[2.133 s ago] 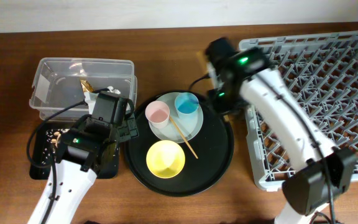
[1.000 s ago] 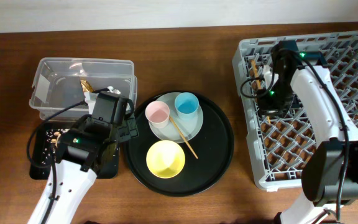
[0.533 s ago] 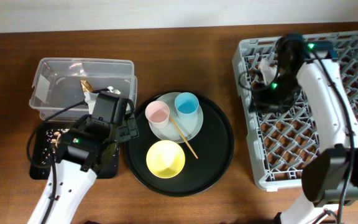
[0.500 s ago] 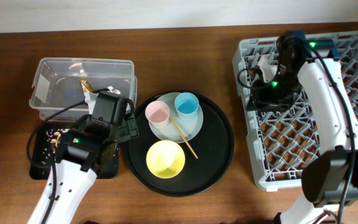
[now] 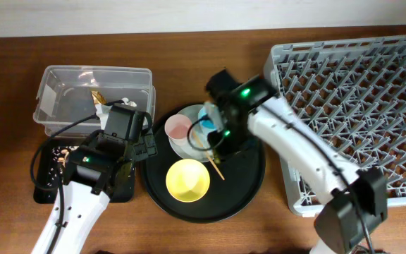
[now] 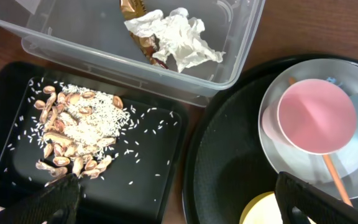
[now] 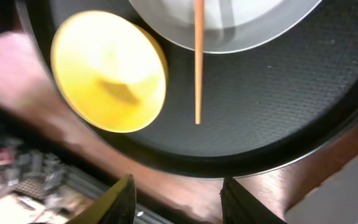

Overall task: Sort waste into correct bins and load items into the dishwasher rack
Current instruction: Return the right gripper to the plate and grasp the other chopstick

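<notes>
A crumpled white napkin (image 6: 179, 40) and a gold-brown wrapper (image 6: 138, 28) lie in the clear tub (image 5: 62, 92). Tan food scraps (image 6: 73, 130) and rice lie in the black rectangular tray (image 5: 48, 185). The pink cup (image 5: 178, 128), the blue cup (image 5: 210, 116) and one chopstick (image 5: 215, 168) sit on the pale plate (image 5: 189, 149). The yellow bowl (image 5: 187, 179) is beside it. My right gripper (image 5: 220, 144) is open and empty, above the chopstick (image 7: 198, 62) and bowl (image 7: 107, 71). My left gripper (image 5: 129, 152) is open between the black tray and the round tray. The grey rack (image 5: 358, 113) is at the right.
The plate, cups and bowl stand on a large round black tray (image 5: 249, 176) in the middle of the wooden table. The tub and black tray sit close together at the left. The rack fills the right side up to the table edge.
My right arm has swung left from over the rack's back left part to over the round tray, its gripper empty. The left arm has not moved.
</notes>
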You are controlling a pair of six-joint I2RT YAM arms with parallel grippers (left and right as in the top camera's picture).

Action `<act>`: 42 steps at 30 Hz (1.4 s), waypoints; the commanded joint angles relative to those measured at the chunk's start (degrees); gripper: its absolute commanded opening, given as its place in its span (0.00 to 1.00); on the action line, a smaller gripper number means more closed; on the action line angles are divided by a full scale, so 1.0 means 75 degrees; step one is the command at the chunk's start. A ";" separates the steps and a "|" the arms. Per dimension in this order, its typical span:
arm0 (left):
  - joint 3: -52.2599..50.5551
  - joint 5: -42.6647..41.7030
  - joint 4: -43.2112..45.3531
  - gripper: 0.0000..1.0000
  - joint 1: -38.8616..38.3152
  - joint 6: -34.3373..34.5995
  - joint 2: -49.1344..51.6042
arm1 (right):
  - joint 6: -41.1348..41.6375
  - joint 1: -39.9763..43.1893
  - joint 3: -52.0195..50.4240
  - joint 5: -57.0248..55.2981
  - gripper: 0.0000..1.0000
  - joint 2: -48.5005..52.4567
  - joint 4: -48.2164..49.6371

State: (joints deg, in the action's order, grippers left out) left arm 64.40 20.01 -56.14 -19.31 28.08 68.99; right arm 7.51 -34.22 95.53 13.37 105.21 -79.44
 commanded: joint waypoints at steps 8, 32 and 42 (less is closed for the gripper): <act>0.0105 0.0105 0.0003 0.99 0.0041 -0.0038 -0.0079 | 0.0411 -0.0877 -0.2014 -0.0941 0.51 -0.0079 0.1886; 0.0105 0.0105 0.0003 0.99 0.0041 -0.0038 -0.0079 | 0.0417 -0.0871 -0.3366 -0.1279 0.34 0.0023 0.4083; 0.0105 0.0105 0.0003 0.99 0.0041 -0.0038 -0.0079 | 0.0530 -0.0871 -0.3366 -0.1373 0.29 0.0023 0.4121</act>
State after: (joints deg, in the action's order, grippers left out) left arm 64.40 20.01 -56.18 -19.31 28.10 68.99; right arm 10.59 -40.60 70.91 4.05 105.19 -48.71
